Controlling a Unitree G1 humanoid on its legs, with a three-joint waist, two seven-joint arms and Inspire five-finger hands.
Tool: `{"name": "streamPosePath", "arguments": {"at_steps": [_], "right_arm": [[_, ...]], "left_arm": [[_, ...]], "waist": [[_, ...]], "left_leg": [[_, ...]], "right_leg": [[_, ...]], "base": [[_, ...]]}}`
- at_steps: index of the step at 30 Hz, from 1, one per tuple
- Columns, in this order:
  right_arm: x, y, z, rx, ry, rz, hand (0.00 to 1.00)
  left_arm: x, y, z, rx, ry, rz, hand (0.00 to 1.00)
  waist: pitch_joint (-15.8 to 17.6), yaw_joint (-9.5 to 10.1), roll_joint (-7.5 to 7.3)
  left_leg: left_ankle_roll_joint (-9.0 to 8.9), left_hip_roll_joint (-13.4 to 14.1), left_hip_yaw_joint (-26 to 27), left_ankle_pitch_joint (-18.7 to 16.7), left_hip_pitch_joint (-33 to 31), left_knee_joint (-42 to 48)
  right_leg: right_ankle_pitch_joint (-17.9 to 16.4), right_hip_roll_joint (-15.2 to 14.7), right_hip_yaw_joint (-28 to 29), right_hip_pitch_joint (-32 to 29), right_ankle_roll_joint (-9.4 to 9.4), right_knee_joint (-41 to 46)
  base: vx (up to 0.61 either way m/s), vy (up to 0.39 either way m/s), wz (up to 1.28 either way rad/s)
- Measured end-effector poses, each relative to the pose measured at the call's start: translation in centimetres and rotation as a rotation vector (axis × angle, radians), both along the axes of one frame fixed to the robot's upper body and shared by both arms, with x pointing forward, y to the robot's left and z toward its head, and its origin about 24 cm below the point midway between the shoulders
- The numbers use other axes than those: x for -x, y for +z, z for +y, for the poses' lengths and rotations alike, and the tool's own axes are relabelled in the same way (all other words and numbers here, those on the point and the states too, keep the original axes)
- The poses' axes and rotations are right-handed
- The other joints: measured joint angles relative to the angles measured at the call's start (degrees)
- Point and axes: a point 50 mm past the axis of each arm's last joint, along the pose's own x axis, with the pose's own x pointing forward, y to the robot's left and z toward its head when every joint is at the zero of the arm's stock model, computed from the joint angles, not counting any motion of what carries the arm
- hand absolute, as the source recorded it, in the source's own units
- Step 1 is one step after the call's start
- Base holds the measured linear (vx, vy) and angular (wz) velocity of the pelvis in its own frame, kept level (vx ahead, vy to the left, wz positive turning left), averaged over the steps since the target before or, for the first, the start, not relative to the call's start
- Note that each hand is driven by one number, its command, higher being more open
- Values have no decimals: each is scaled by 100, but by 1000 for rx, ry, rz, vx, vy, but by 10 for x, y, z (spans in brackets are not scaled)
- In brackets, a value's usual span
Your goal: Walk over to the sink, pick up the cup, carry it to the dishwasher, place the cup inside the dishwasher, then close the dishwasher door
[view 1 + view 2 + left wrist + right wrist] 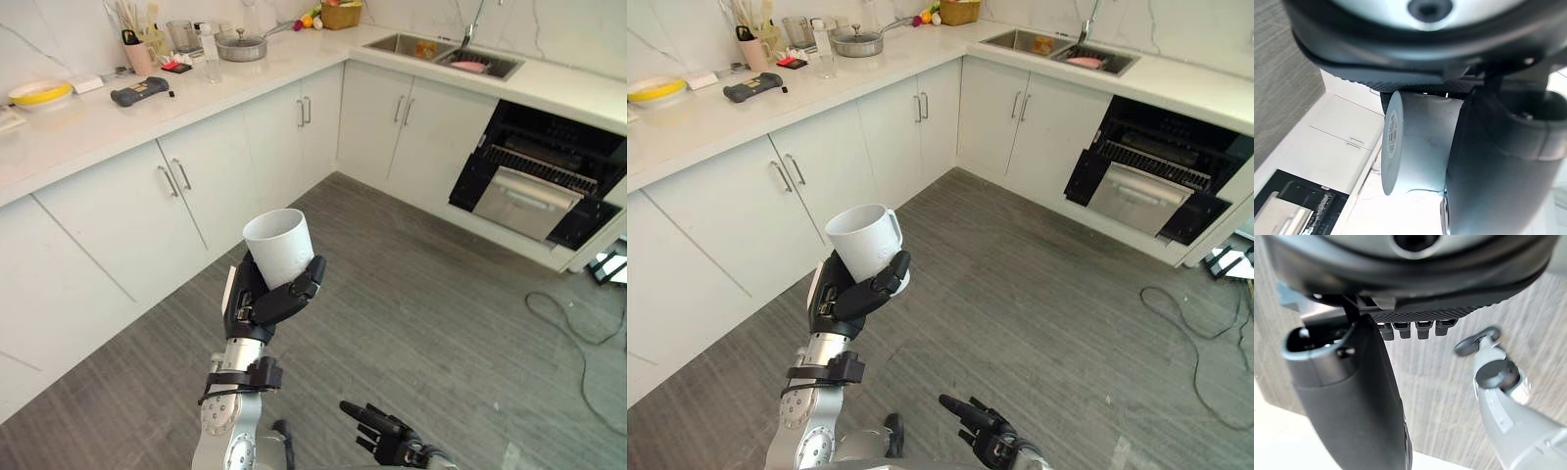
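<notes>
Cup [279, 245], white and upright with its mouth up, sits just left of the frame's centre, lifted over the grey wood-look floor [431, 294]. The left hand [263, 302] grips it from below, dark fingers and thumb curled round its lower wall; the left wrist view shows its labelled base clear of the palm. The right hand [384, 431] shows at the bottom edge, right of centre, fingers stretched out and holding nothing. At the upper right the dishwasher [534, 186] stands open, its rack showing. The sink [446, 54] lies in the white tabletop [98, 122] at the top, right of centre.
</notes>
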Motion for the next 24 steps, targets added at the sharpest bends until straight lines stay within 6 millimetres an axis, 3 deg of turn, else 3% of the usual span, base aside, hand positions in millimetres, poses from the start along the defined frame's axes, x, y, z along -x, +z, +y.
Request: {"name": "streamPosePath", "arguments": {"at_steps": [1, 2, 3, 4, 5, 6, 7, 9, 11, 12, 13, 14, 15, 16, 17, 20, 22, 24], "right_arm": [[4, -2, 0, 0, -2, 21, 100], [7, -4, -2, 12, -7, 30, 100], [7, -4, -4, 13, -13, 31, 100], [3, -4, -7, 22, -15, 28, 100], [-6, -1, -10, 27, -7, -9, 100], [-11, 1, -11, 29, -5, -36, 100], [-23, 7, -12, 27, 4, -96, 100], [-33, 11, -12, 28, 3, -137, 100], [-43, 16, -13, 34, -26, -178, 100], [-44, 17, -13, 36, -36, -182, 100], [-43, 18, -11, 33, -48, -176, 100], [-37, 17, -8, 20, -50, -156, 100], [-35, 17, -7, 17, -52, -152, 100], [-40, 18, -12, 32, -46, -159, 100], [-43, 19, -15, 43, -35, -165, 100], [-48, 24, -16, 32, -32, -173, 100], [-46, 25, -16, 31, -29, -166, 100], [-43, 25, -12, 22, -17, -134, 100]], "left_arm": [[-2, 0, 0, -10, -8, -2, 0], [-6, 0, -1, -17, -17, -5, 0], [-7, 0, -1, -21, -20, -7, 0], [-9, -3, 0, -29, -22, 4, 0], [-9, -5, 1, -33, -11, 17, 0], [-9, -6, 1, -37, -4, 26, 0], [-9, -8, -1, -48, -1, 40, 0], [-13, -9, -6, -56, -21, 42, 0], [-17, -7, -12, -49, -42, 46, 0], [-17, -7, -13, -44, -45, 46, 0], [-18, -5, -15, -34, -51, 36, 0], [-19, 0, -17, -23, -59, 14, 0], [-19, 1, -18, -18, -63, 10, 0], [-18, -4, -23, 2, -64, 39, 0], [-18, -6, -31, 10, -84, 49, 0], [-14, -10, -49, -9, -172, 61, 0], [-13, -9, -51, -11, -195, 44, 0], [-14, -8, -45, -14, -164, 38, 0]], "waist": [[-12, -7, -18], [-66, -9, -34], [-64, -40, -45], [-11, -91, -58], [28, -158, -30], [58, -231, 11], [95, -459, 89], [96, -592, 100], [221, -643, 198], [244, -640, 243], [279, -639, 296], [271, -643, 193], [283, -619, 205], [292, -478, 586], [418, -462, 700], [498, -496, 702], [474, -471, 695], [426, -460, 747]], "left_leg": [[9, -31, -1, -97, 150, -18], [-23, -113, 1, -337, 532, -338], [-73, -168, 27, -419, 742, -575], [17, -295, 121, -467, 1184, -971], [16, -334, 249, -502, 1580, -1279], [-3, -299, 275, -515, 1774, -1414], [-113, -142, 265, -497, 2134, -1677], [-229, 17, 245, -507, 2339, -1825], [-346, 245, 244, -574, 2711, -1916], [-406, 314, 244, -618, 2806, -1906], [-562, 431, 234, -797, 2969, -1849], [-864, 415, 196, -1162, 3067, -1684], [-996, 462, 169, -1375, 3150, -1591], [-964, 725, 139, -1545, 3207, -1501], [-866, 774, -63, -1515, 3154, -1331], [-894, 848, -495, -1333, 3062, -746], [-815, 901, -613, -1241, 2974, -216], [-331, 1098, -798, -800, 2429, 1176]], "right_leg": [[234, -21, -25, -115, 69, 383], [831, -131, -74, -505, 478, 1273], [1254, -234, -145, -700, 729, 1687], [2126, -578, -446, -1125, 609, 2533], [1845, -854, -698, -1747, 106, 3524], [1630, -854, -781, -2014, -101, 3870], [1066, -680, -1012, -2591, -115, 4114], [659, -518, -1254, -3107, -46, 3598], [468, -414, -1719, -3354, -86, 1771], [478, -361, -1826, -3298, -87, 1151], [675, -201, -1882, -3138, -107, -315], [1230, -65, -1577, -2930, -180, -1812], [2159, 10, -1406, -2822, -328, -1987], [2141, 357, -1372, -2789, -375, -1978], [1966, 424, -1361, -2759, -381, -1835], [1268, 405, -1464, -2754, -443, -1078], [893, 431, -1483, -2784, -480, -683], [604, 656, -1481, -2613, -550, -642]], "base": [[524, 103, 5], [424, 92, -2], [486, 101, -16], [363, 49, -41], [341, 34, -48], [327, -8, -34], [328, -48, 0], [357, -103, 11], [434, -214, 9], [461, -271, 11], [488, -312, 20], [496, -321, 19], [468, -314, -18], [377, -238, -40], [346, -236, -38], [212, -160, 7], [235, -174, -2], [206, -177, -23]]}}
